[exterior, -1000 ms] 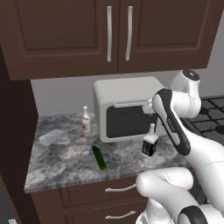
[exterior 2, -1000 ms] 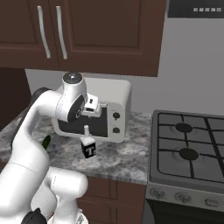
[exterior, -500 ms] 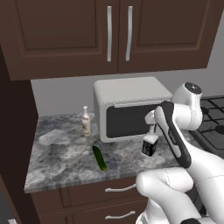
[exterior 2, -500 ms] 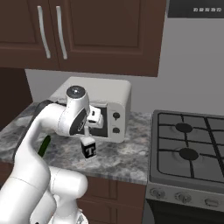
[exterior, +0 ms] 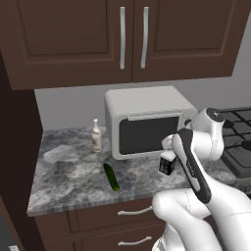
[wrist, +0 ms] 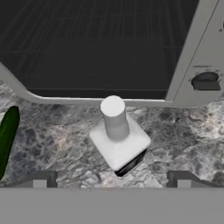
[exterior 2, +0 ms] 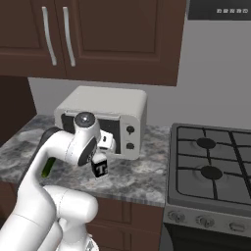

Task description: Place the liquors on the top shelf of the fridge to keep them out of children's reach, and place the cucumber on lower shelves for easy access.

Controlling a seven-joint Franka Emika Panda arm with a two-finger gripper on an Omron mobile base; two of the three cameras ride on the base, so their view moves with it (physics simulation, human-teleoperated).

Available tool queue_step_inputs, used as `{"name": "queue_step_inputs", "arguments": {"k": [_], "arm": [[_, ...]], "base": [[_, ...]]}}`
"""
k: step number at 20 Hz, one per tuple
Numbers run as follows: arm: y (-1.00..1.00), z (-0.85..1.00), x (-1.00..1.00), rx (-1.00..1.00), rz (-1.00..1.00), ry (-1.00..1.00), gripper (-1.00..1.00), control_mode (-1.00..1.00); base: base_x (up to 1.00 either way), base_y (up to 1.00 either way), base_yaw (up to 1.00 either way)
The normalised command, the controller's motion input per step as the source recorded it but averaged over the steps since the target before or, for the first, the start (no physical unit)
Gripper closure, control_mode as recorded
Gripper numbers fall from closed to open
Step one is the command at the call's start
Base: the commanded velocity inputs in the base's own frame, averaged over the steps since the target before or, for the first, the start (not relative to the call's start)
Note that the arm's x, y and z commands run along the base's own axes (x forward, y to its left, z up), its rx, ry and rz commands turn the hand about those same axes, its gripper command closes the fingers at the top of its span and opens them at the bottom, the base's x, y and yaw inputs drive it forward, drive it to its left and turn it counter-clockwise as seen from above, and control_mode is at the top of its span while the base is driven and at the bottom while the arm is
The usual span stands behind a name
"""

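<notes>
The pincer (wrist: 111, 179) hangs wide open and empty above the square bottle (wrist: 120, 140) on the worktop (wrist: 183, 144), cucumber (wrist: 6, 135) at 9 o'clock.

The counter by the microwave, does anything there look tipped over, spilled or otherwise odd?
Nothing stands out. The squat dark bottle stands upright on the counter in front of the microwave, below the open gripper's fingertips. The slim cream bottle is upright too, and the cucumber lies flat. No spills.
</notes>
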Motion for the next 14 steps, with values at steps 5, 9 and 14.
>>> {"name": "queue_step_inputs", "arguments": {"k": [5, 9, 14], "arm": [[-0.01, -0.15, 0.0, 0.0, 0.0, -0.11, -1.0, -1.0], [0.0, -0.23, 0.0, 0.0, 0.0, -0.1, -1.0, -1.0], [0.0, -0.13, 0.03, 0.0, 0.0, -0.04, -1.0, -1.0]], "base": [[0.0, 0.0, 0.0], [0.0, 0.0, 0.0], [0.0, 0.0, 0.0]]}}
